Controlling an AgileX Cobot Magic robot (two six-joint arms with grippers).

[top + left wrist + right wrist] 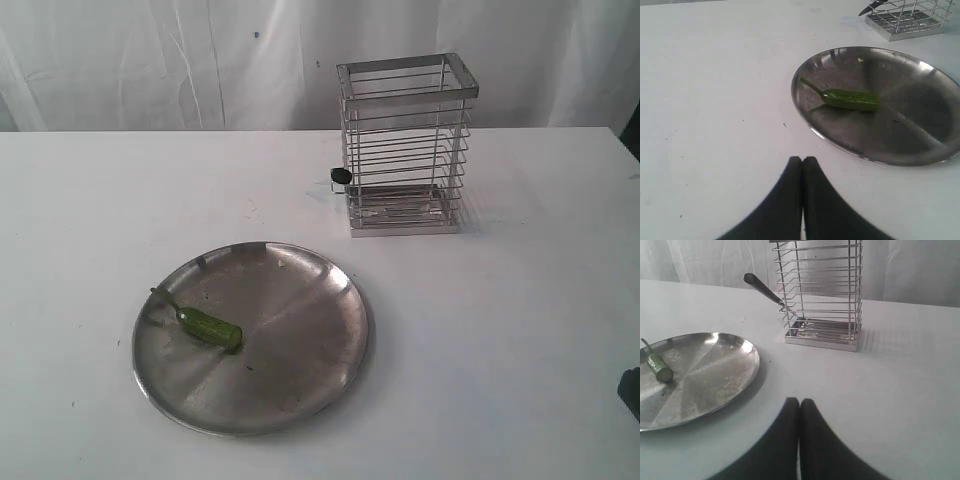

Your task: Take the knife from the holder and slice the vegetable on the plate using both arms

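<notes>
The knife (pixel 762 288) is lodged through the holder (pixel 405 150) wires. The glossy green vegetable (pixel 208 326) is laid on the plate (pixel 295 345). The left gripper (pixel 802 161) and right gripper (pixel 799 402) are closed, empty.

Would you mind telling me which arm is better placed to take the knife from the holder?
Probably right. The right gripper faces the holder, with the knife poking out through its bars; the left gripper faces the plate and vegetable. Both are shut.

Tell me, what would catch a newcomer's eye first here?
A big steel plate lies on the white table, with a small green pepper on its left part. Behind it to the right stands a tall wire basket, a black knife handle poking out through its side.
</notes>
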